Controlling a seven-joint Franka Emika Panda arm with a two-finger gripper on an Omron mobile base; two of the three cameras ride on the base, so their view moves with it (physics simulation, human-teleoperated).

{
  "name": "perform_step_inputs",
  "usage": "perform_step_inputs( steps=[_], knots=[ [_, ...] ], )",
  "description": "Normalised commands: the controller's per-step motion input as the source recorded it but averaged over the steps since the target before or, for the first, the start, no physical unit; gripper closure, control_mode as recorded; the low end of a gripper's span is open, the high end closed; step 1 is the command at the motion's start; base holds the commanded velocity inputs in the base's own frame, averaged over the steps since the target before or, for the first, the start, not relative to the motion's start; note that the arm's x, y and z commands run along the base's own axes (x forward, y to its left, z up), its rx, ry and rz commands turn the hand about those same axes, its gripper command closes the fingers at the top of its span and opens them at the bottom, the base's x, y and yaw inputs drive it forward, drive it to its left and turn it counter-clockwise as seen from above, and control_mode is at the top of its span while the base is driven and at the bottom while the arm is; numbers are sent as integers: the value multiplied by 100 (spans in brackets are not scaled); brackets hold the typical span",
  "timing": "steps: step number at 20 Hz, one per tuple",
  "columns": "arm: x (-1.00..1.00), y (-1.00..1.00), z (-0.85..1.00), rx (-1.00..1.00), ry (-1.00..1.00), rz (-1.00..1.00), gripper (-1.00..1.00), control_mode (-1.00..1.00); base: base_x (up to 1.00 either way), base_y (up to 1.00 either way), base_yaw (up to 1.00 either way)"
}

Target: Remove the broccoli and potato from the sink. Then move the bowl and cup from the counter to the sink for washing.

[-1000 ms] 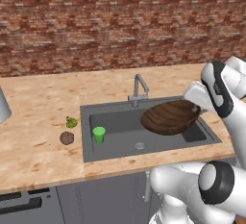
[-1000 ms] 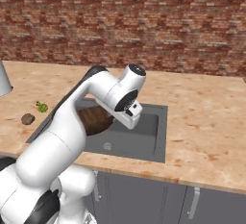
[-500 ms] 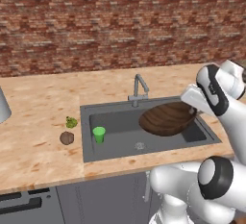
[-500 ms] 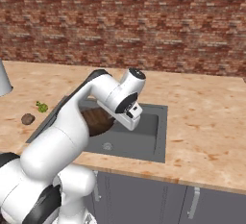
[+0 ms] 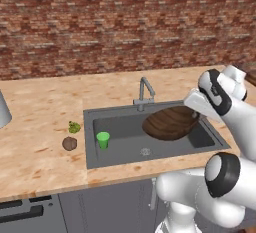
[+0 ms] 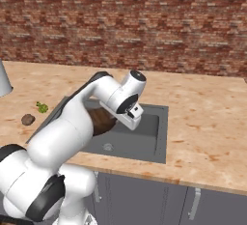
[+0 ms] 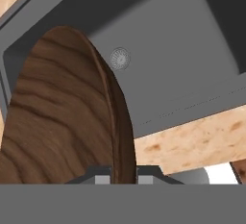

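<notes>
The dark wood-grain bowl (image 5: 169, 123) hangs tilted over the right half of the sink (image 5: 127, 134), and my gripper (image 5: 193, 112) is shut on its right rim. In the hand view the bowl (image 7: 62, 112) stands edge-on, its rim pinched between my gripper's (image 7: 120, 175) two tips, with the sink floor (image 7: 168, 69) below. The green cup (image 5: 103, 139) stands upright in the sink's left part. The broccoli (image 5: 74, 126) and the potato (image 5: 69, 143) lie on the counter (image 5: 40, 152) just left of the sink. In the right base view my arm hides most of the bowl (image 6: 100, 120).
A grey faucet (image 5: 145, 90) rises at the sink's back edge, close to the bowl. The round drain (image 5: 145, 151) sits in the basin floor. A pale grey vessel (image 5: 3, 110) stands at the far left of the counter. A brick wall backs the counter.
The bowl, still in my grip, has shifted slightly left over the sink, and the arm has moved with it. The cup, broccoli and potato have not moved.
</notes>
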Motion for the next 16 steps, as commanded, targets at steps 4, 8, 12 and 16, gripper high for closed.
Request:
perform_step_inputs(
  steps=[4, 8, 12, 16],
  knots=[
    [28, 0, -11, 2, 0, 0, 100, -100, 0, 0, 0],
    [21, 0, -15, 2, 0, 0, 100, -100, 0, 0, 0],
    [20, 0, -21, 1, 0, 0, 100, -100, 0, 0, 0],
    [18, 0, -19, 0, 0, 1, 100, -100, 0, 0, 0]
  ],
)
